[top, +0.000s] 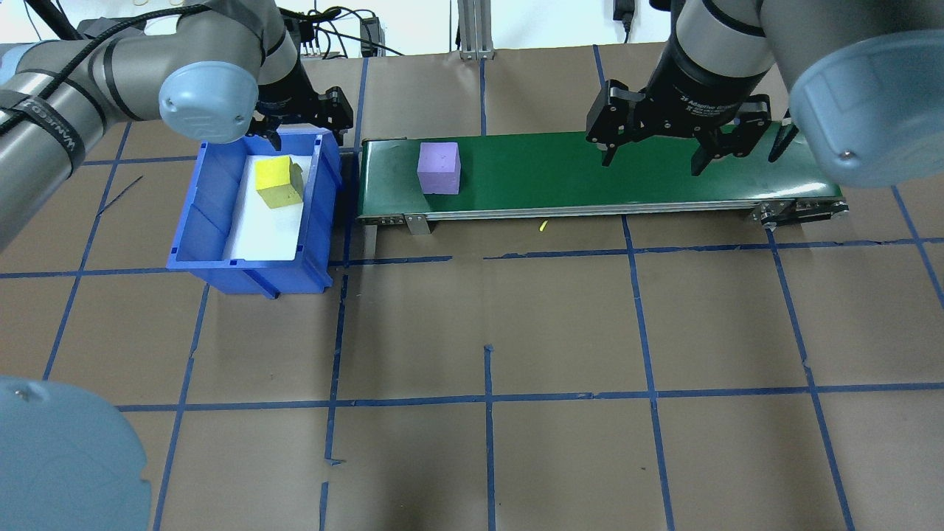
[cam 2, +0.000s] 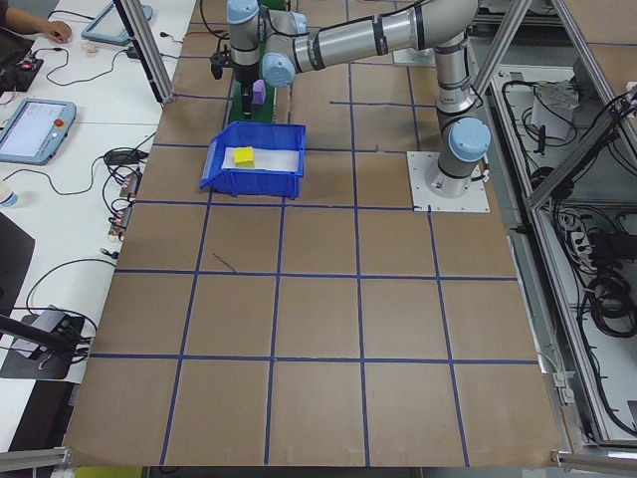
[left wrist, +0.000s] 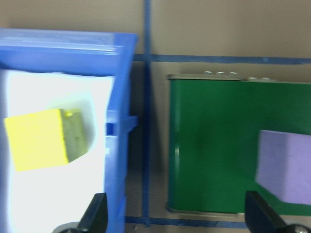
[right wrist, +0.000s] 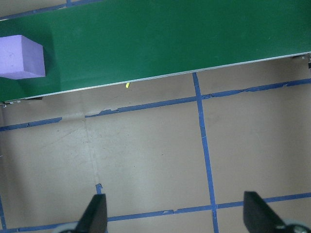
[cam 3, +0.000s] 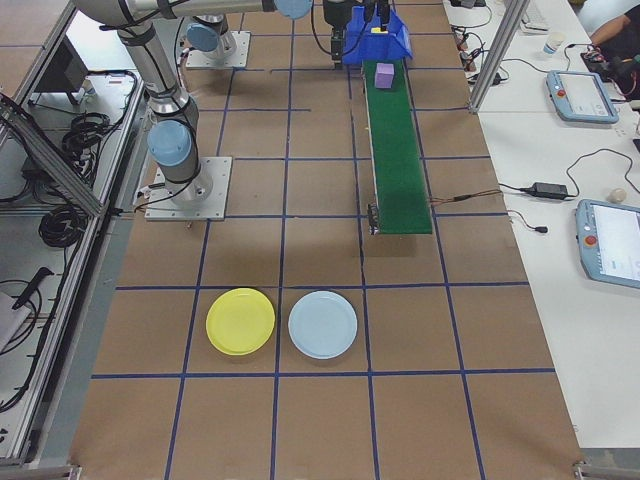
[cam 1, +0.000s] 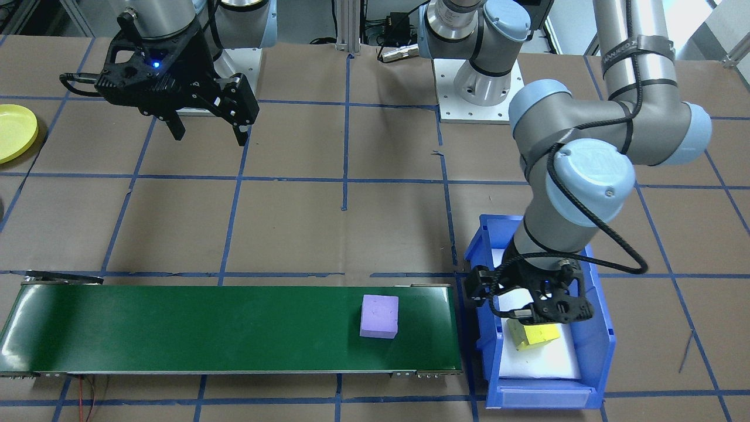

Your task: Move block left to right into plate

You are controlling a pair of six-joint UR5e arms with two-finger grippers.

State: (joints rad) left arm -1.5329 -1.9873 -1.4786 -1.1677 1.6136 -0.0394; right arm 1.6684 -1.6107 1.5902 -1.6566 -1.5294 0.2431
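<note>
A purple foam block (cam 1: pixel 379 316) lies on the green conveyor belt (cam 1: pixel 176 328) near the end beside the blue bin (cam 1: pixel 597 328). Inside the bin, a yellow block (cam 1: pixel 536 335) rests tilted on white padding. My left gripper (left wrist: pixel 177 216) hovers open over the bin's belt-side wall, holding nothing. My right gripper (cam 1: pixel 209 138) hangs open and empty above the table, away from the belt's other end. The yellow plate (cam 3: pixel 240 321) sits on the table far to my right, and its edge also shows as the yellow plate (cam 1: pixel 12 132).
A light-blue plate (cam 3: pixel 322 325) lies beside the yellow one. A small yellow scrap (top: pixel 543 227) lies on the paper by the belt. Blue tape lines grid the brown table. Operators' pendants and cables sit on the side bench.
</note>
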